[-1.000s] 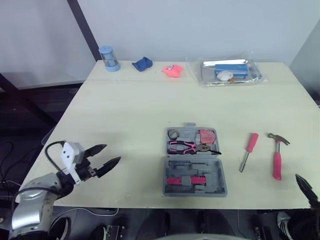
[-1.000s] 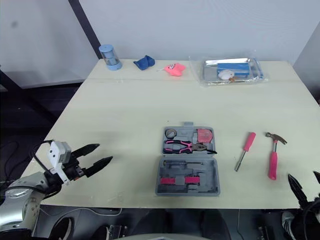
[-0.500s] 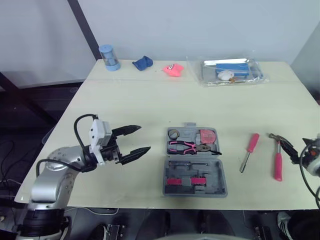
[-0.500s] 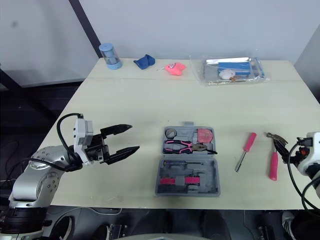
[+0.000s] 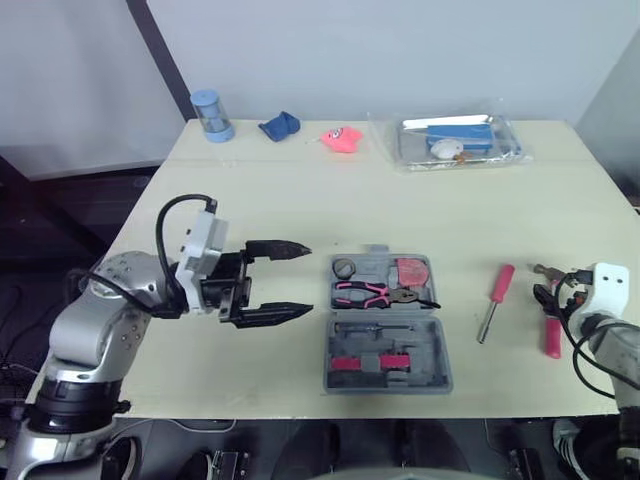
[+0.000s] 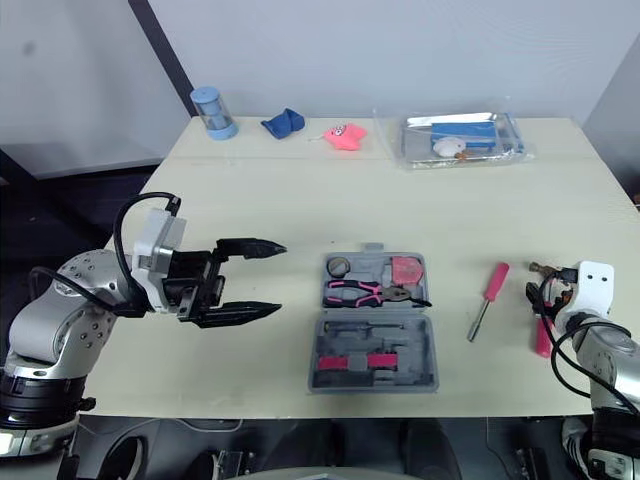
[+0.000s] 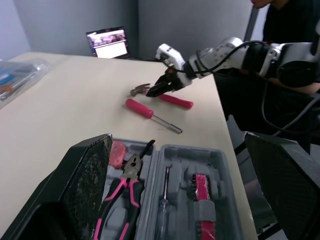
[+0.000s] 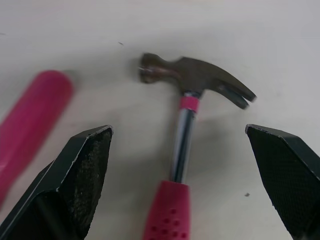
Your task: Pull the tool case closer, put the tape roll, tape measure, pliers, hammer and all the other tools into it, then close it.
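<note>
The open tool case (image 5: 388, 325) lies near the front of the table (image 5: 300, 200), with the pliers (image 5: 375, 293) already seated in it; the screwdriver (image 5: 495, 300) and the hammer (image 8: 200, 77) lie on the table to its right, the hammer furthest out. The right gripper (image 7: 159, 88) hangs over the hammer's neck just below the head, its fingers wide apart on either side; the left gripper (image 5: 306, 280), also spread wide, points at the case's left edge without touching it. A grasp this close to the head would probably leave the long pink handle free to swing and pivot in the fingers; the screwdriver's handle lies near one finger and could be knocked aside as the claw shuts; the left gripper, if it carries on, may shove the case and jolt the seated tools. Half a second ago the left gripper was well short of the case and the right one was only nearing the hammer; the case and tools have not moved.
</note>
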`<state>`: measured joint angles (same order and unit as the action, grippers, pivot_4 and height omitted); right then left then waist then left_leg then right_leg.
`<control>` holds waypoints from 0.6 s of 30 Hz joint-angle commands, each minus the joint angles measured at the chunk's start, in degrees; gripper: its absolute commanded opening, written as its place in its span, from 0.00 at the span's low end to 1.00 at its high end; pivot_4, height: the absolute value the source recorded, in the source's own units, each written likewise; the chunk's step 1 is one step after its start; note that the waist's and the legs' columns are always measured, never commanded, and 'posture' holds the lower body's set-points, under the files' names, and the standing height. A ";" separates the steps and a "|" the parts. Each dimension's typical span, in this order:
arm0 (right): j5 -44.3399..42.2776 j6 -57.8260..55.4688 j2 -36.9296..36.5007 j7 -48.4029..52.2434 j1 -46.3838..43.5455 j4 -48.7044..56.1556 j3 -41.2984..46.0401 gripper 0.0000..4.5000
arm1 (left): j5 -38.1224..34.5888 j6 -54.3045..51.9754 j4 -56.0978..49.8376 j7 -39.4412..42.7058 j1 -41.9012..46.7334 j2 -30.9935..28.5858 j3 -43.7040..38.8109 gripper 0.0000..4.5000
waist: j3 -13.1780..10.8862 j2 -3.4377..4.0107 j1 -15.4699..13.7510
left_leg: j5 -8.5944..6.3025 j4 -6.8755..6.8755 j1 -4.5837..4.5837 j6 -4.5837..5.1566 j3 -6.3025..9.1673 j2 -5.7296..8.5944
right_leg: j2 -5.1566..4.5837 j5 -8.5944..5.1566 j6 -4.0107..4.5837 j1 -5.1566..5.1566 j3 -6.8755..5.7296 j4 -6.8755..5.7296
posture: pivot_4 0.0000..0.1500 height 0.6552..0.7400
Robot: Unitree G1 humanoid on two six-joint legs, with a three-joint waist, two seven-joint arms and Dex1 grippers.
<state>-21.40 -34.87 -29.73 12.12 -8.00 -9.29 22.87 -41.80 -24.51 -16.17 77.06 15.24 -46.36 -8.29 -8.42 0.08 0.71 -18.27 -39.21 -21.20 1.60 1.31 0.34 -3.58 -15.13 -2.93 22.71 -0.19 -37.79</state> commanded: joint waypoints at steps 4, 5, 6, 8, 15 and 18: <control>2.56 5.34 0.49 0.86 -3.53 -6.54 -0.38 1.00 | -1.41 -1.17 0.31 0.96 3.64 -0.21 0.22 0.99 | 0.00 0.00 0.29 | 0.01 0.00 0.01 -0.02 -0.01 -0.02 | 0.04 0.00 0.00 0.01 0.02 -0.01 | 1.00 1.00; 2.99 6.03 0.49 1.18 -4.12 -7.31 -0.78 1.00 | -1.30 -1.22 0.30 0.86 3.78 -0.08 0.33 0.99 | 0.00 0.00 0.39 | 0.01 0.00 0.03 -0.02 -0.03 -0.03 | 0.04 0.00 0.00 0.01 0.04 -0.01 | 1.00 1.00; 3.38 6.50 0.52 1.32 -4.75 -7.87 -1.21 1.00 | -1.17 -1.23 0.28 0.78 3.82 0.05 0.44 0.99 | 0.00 0.00 0.44 | 0.01 0.00 0.04 -0.02 -0.05 -0.03 | 0.04 0.00 -0.01 0.01 0.06 -0.02 | 1.00 1.00; 4.03 7.20 0.68 1.46 -6.08 -9.20 -1.77 1.00 | -0.93 -1.18 0.18 0.71 3.68 0.22 0.63 0.99 | -0.01 0.00 0.48 | 0.01 0.00 0.06 -0.02 -0.08 -0.03 | 0.04 0.01 -0.01 0.01 0.08 -0.03 | 1.00 1.00; 5.31 9.11 1.11 1.68 -9.90 -14.10 -2.88 1.00 | -0.95 -1.22 -0.53 -0.18 3.16 0.42 0.60 0.99 | -0.01 0.00 0.38 | 0.04 0.00 0.05 -0.07 -0.08 -0.04 | 0.03 0.01 -0.01 0.01 0.08 -0.04 | 1.00 1.00; 5.92 9.62 1.16 1.07 -10.84 -15.95 -2.87 0.88 | -0.90 -1.04 -0.84 -0.66 2.78 0.34 0.35 1.00 | -0.01 0.00 0.41 | 0.04 0.00 0.05 -0.07 -0.08 -0.04 | 0.02 0.01 -0.01 0.01 0.09 -0.04 | 1.00 1.00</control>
<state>-15.99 -26.19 -28.44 13.50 -18.20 -25.00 19.94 -41.97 -25.86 -15.23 76.79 17.95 -45.82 -6.71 -8.43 0.08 1.12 -18.23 -39.22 -21.14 1.53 1.23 0.29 -3.55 -15.12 -2.94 22.72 -0.09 -37.84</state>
